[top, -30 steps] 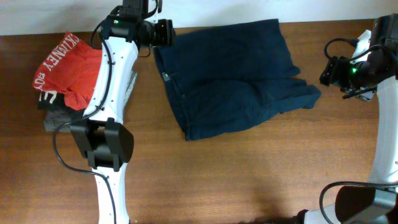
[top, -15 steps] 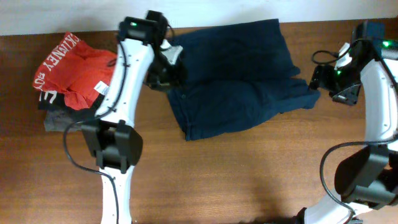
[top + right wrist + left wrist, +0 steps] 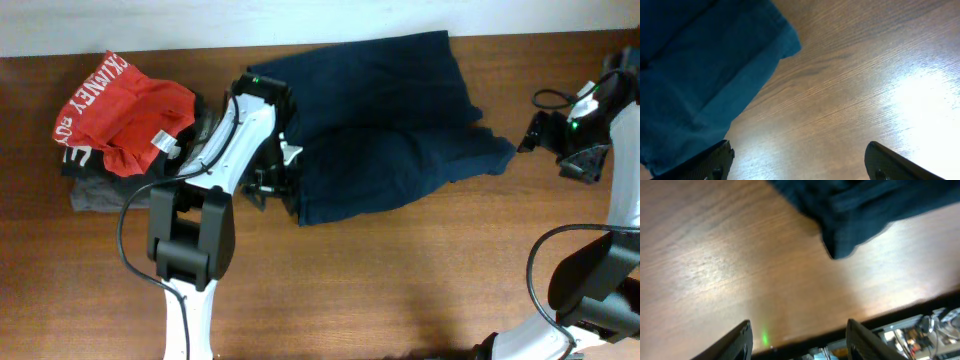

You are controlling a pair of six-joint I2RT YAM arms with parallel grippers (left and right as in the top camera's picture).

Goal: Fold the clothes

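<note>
Brown wood table (image 3: 400,280), white wall (image 3: 100,20) along the far edge. Clothes (image 3: 380,120): one navy piece lying at the far centre of the table, doubled over on itself, with a loose corner poking out toward my right side. It's flat on the wood and nothing is gripping it. My left arm (image 3: 215,160) reaches across to its left edge. Red garment (image 3: 120,110) with white lettering is bunched at far left on top of a grey garment (image 3: 95,195). Both sit just beside my left arm and well apart from the navy piece's right corner.

Left gripper (image 3: 799,332): overhead puts it at the navy piece's left edge, near the front-left corner. In the wrist view the fingers (image 3: 742,337) are spread with only bare wood between them; the cloth corner is ahead, blurred. Jaws released, empty.

Right gripper (image 3: 800,152): overhead shows it just off the cloth's right-hand corner, not on it. In the wrist view the jaws are wide with wood between them. The cloth edge lies to one side, near one finger (image 3: 720,157); can't tell if they touch. Released, empty.
</note>
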